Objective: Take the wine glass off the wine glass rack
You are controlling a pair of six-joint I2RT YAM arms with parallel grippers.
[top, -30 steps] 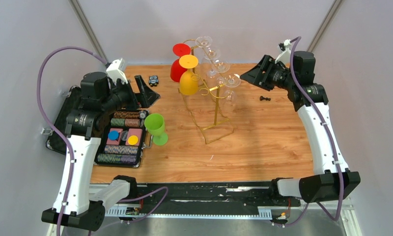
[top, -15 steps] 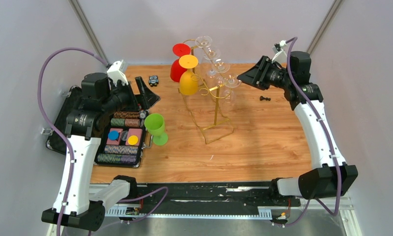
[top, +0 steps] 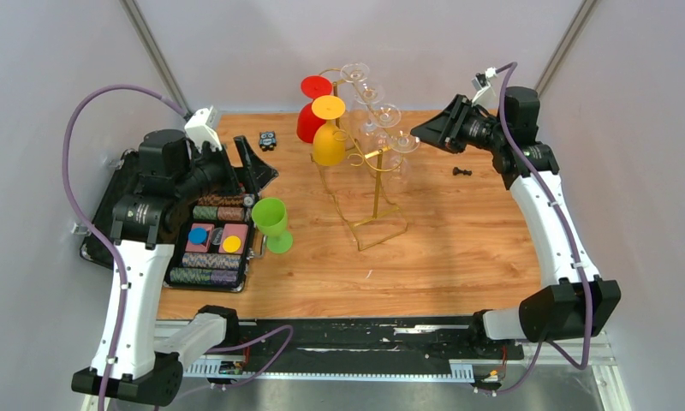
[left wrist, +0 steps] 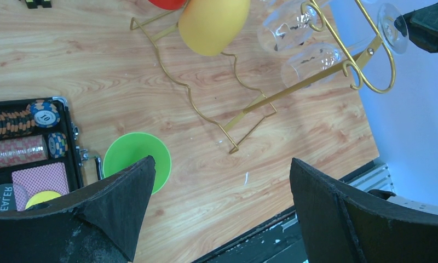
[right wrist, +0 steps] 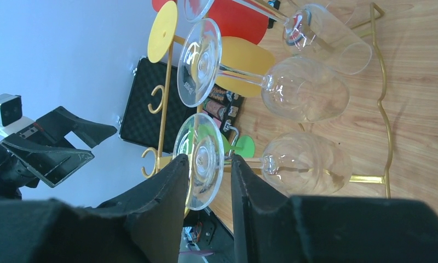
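The gold wire wine glass rack (top: 376, 184) stands mid-table with several clear glasses hanging upside down on its right arms. The clear wine glass (top: 403, 141) closest to my right gripper (top: 421, 133) hangs at the end of an arm. In the right wrist view, my right gripper (right wrist: 208, 159) straddles that wine glass's (right wrist: 310, 164) round foot. Its jaws are narrowed, with a thin gap showing on the stem side. The rack's wire base (right wrist: 389, 137) lies behind. My left gripper (top: 258, 163) hovers wide open over the left of the table, holding nothing (left wrist: 221, 164).
A red cup (top: 309, 120) and a yellow cup (top: 329, 141) hang on the rack's left side. A green cup (top: 271, 218) stands beside an open poker chip case (top: 211, 244). A small black piece (top: 461, 172) lies under the right arm.
My right gripper has slid left onto the hanging glass's foot and its jaws have narrowed around it. The left arm has shifted only slightly.
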